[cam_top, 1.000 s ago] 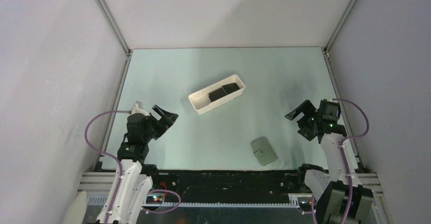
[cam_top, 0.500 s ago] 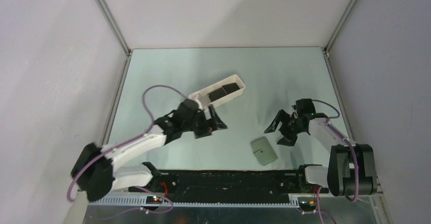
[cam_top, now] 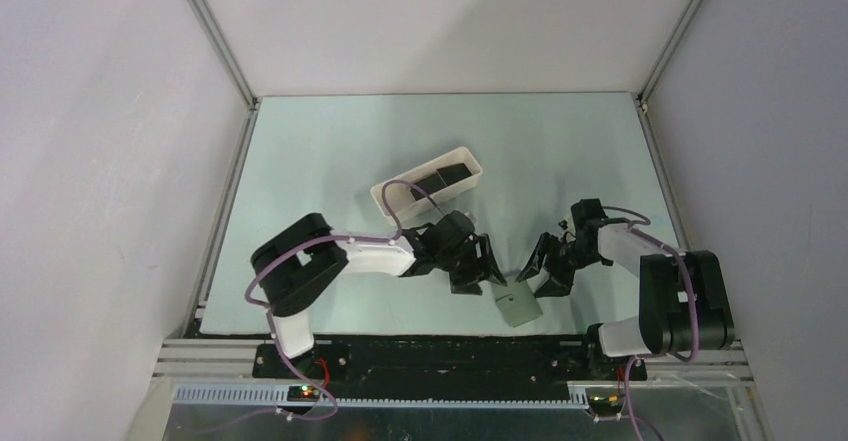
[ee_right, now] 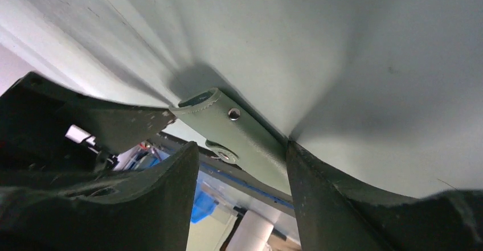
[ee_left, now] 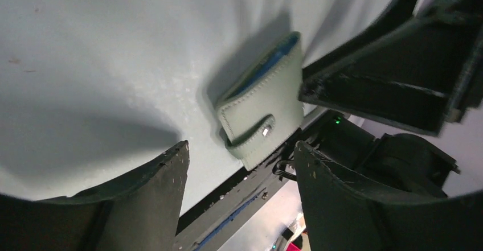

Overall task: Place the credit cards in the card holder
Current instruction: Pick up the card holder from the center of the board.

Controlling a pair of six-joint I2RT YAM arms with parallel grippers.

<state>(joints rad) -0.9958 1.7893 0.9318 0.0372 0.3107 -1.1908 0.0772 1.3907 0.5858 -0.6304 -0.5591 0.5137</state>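
At the worktop's (cam_top: 330,161) near edge, flanking the card holder (cam_top: 519,304) with left gripper (cam_top: 483,274) and right gripper (cam_top: 541,270) parted, empty; may shove it off if closed unevenly.

Card holder (cam_top: 519,306) folded — credit cards (cam_top: 440,181) apart

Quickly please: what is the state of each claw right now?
Left claw: open, holds nothing, the card holder just ahead.
Right claw: open around the card holder, no grip seen.
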